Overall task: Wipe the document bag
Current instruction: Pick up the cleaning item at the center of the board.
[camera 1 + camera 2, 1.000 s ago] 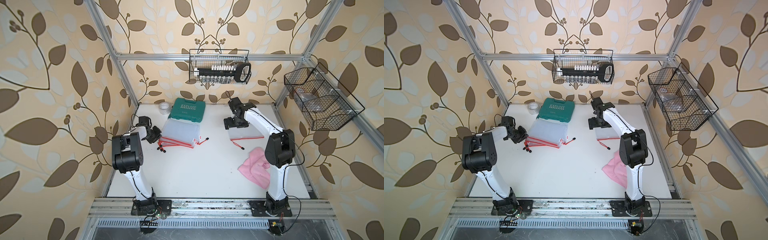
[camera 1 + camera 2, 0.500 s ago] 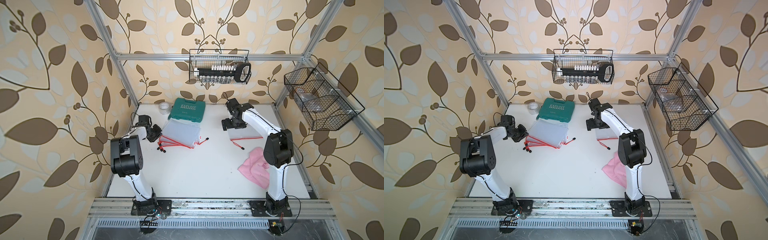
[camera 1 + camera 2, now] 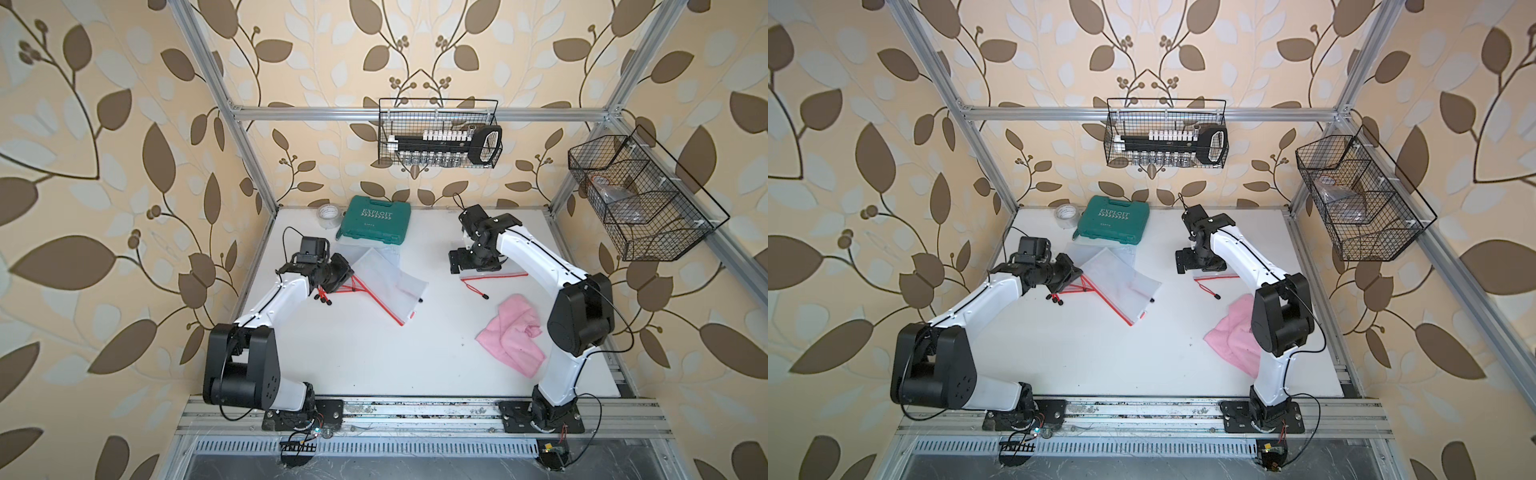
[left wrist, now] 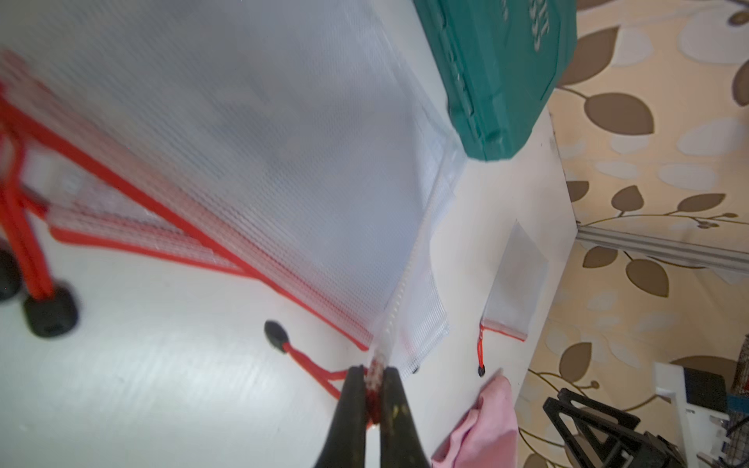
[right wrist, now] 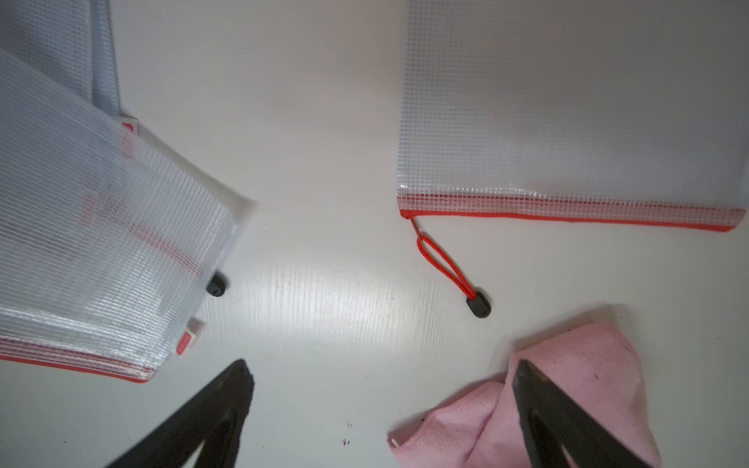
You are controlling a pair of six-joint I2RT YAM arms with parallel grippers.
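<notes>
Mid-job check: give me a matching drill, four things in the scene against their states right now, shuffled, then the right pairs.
Things:
1. left claw
2. right claw
3. pink cloth
4. green case

States:
A. lying crumpled on the table, not held
B. shut on the edge of a document bag
C. closed, at the back of the table
D. open, holding nothing

Pairs: 1-B, 2-D, 3-A, 4-C

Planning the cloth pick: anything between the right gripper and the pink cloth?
Nothing visible blocks it. The open right gripper hangs above the table; the pink cloth lies crumpled, apart from it. Only the red zipper pull of the document bag lies flat near that path.
</notes>
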